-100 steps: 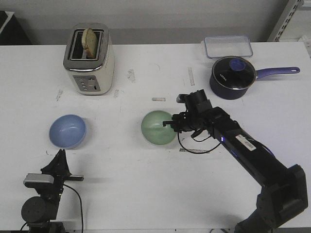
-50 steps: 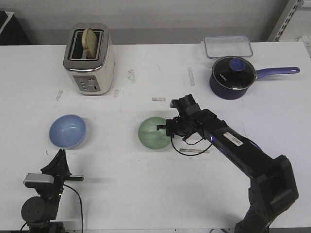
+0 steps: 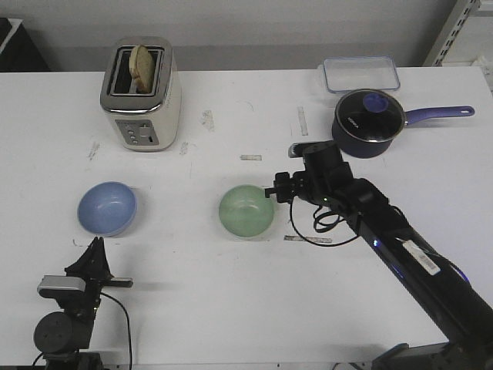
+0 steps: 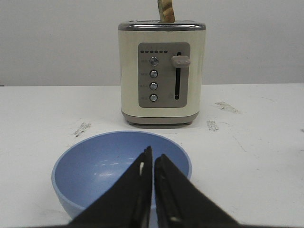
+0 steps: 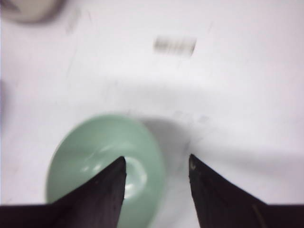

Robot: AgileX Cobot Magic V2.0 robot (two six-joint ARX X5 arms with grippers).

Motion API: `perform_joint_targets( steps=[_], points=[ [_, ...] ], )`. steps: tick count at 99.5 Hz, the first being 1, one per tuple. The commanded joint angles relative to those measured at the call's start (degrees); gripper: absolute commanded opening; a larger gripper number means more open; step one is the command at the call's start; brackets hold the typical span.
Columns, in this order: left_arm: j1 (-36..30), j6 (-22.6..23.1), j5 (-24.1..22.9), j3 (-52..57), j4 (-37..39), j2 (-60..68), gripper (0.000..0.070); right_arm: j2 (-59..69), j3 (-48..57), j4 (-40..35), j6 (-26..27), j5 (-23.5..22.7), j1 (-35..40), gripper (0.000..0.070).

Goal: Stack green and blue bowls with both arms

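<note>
The pale green bowl [image 3: 246, 210] sits upright on the white table [image 3: 231, 293] near the middle. The blue bowl [image 3: 107, 207] sits at the left. My right gripper [image 3: 272, 192] is open beside the green bowl's right rim. In the right wrist view the green bowl [image 5: 95, 156] has its rim between the spread jaws of the right gripper [image 5: 157, 161], one finger over the bowl and one outside it. My left gripper [image 3: 96, 243] is shut and empty, parked near the front edge just short of the blue bowl [image 4: 95, 166]; its tips [image 4: 153, 153] point at that bowl.
A cream toaster [image 3: 141, 94] with a slice of bread stands at the back left, also in the left wrist view [image 4: 161, 71]. A dark saucepan with a purple handle [image 3: 370, 122] and a clear lidded box [image 3: 361, 74] stand at the back right.
My right gripper nudged the green bowl slightly left and toward the front, then drew back to the right, off the rim. The blue bowl and left arm have not moved.
</note>
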Motion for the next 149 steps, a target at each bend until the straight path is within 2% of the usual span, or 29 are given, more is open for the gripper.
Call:
perform_joint_targets(
  steps=[1,7,16,20,29,44,72,82,100,149],
  points=[
    [-0.1,-0.5,-0.1,-1.3,0.9,-0.1,0.0001,-1.4,-1.7,0.9,-6.2,3.6,-0.5,0.0274],
    [-0.1,-0.5,-0.1,-1.3,0.9,-0.1,0.0001,-4.2,-4.2,2.9,-8.8,6.9,-1.2,0.0215],
    [-0.1,-0.5,-0.1,-1.3,0.9,-0.1,0.0001,-8.7,-9.2,7.9,-12.4,10.4,-2.5,0.0044],
    [-0.1,-0.5,-0.1,-1.3,0.9,-0.1,0.0002,-10.6,-11.4,10.2,-13.8,11.3,-3.3,0.0002],
    [-0.1,-0.5,-0.1,-1.3,0.9,-0.1,0.0001,-15.5,-17.5,16.7,-16.3,11.4,-6.1,0.0003],
    [-0.1,-0.5,-0.1,-1.3,0.9,-0.1,0.0001,-23.6,-27.0,25.3,-16.3,10.9,-10.9,0.0003],
    [-0.1,-0.5,-0.1,-1.3,0.9,-0.1,0.0001,-40.6,-43.9,36.1,-16.3,11.0,-15.7,0.0003],
    [-0.1,-0.5,-0.1,-1.3,0.9,-0.1,0.0002,-47.3,-48.2,35.9,-16.3,11.1,-16.2,0.0003],
    [-0.1,-0.5,-0.1,-1.3,0.9,-0.1,0.0001,-56.3,-48.7,29.6,-16.3,11.1,-16.2,0.0003],
    [-0.1,-0.5,-0.1,-1.3,0.9,-0.1,0.0001,-69.3,-48.7,29.7,-16.2,11.2,-16.2,0.0003]
  ],
)
